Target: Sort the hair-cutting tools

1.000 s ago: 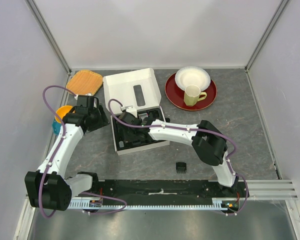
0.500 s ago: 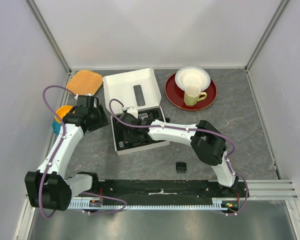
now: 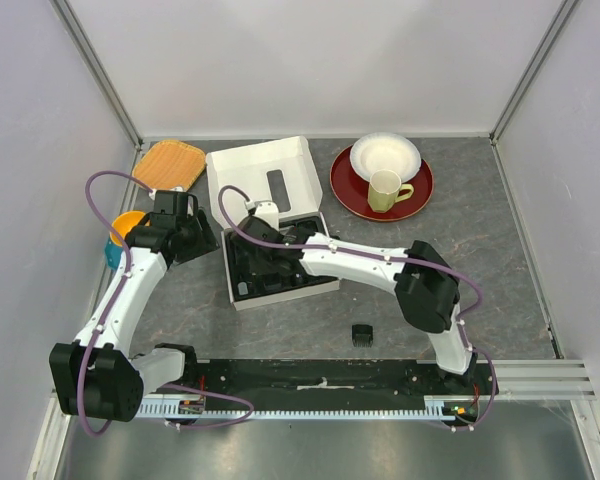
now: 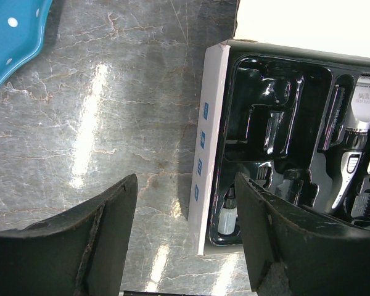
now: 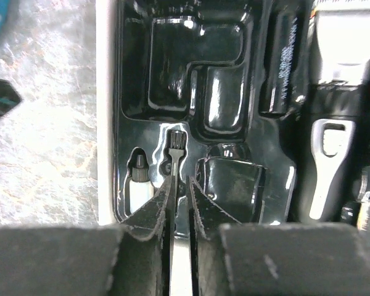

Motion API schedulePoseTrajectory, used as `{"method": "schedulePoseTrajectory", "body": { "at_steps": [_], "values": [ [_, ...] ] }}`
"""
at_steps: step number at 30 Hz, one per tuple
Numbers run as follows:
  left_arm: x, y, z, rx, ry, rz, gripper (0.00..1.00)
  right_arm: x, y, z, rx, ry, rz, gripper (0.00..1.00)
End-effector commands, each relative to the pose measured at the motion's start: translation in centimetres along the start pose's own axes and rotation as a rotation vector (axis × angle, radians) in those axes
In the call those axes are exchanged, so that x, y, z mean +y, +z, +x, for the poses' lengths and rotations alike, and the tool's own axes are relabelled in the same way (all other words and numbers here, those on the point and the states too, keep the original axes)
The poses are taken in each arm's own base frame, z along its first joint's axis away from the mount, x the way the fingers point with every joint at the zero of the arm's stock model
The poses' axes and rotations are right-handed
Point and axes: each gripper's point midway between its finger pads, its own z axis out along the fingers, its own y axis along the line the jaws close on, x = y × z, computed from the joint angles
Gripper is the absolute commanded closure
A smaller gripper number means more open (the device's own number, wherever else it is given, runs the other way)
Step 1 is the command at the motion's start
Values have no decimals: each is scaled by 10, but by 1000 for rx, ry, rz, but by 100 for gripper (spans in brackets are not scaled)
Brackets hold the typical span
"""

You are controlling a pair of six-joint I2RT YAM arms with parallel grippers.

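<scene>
Left wrist view: clipper label — unreadable print; right fingers hold nothing.

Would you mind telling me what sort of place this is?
Most likely a robotics lab test cell: plain white walls on aluminium posts enclose a grey tabletop, the arms' mounting rail runs along its near edge, and unrelated props, a cup and a white box, are laid out.
</scene>
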Motion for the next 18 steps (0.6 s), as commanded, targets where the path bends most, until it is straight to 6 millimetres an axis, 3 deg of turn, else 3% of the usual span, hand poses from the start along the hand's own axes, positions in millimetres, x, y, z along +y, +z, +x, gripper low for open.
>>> {"method": "schedulePoseTrajectory", "body": {
  "at_steps": [1,4,8,9,14,18],
  "values": [
    [-6,-6,-11,-52,28,48,29,6,-60,-68,-197,47,-20,78],
    [-12,-8,-12,-56,25,82,29,-17,-67,-72,-201,63,15,72],
    [-20,-9,-10,-46,27,134,29,-76,-72,-51,-173,64,140,65],
    [-22,-10,-9,-46,28,145,29,-89,-83,-50,-184,61,171,62],
    [-36,-14,-9,-44,23,221,29,-148,-97,-11,-111,3,343,39],
    [-40,-17,-9,-42,31,246,29,-178,-113,21,-48,38,406,15]
  ]
}}
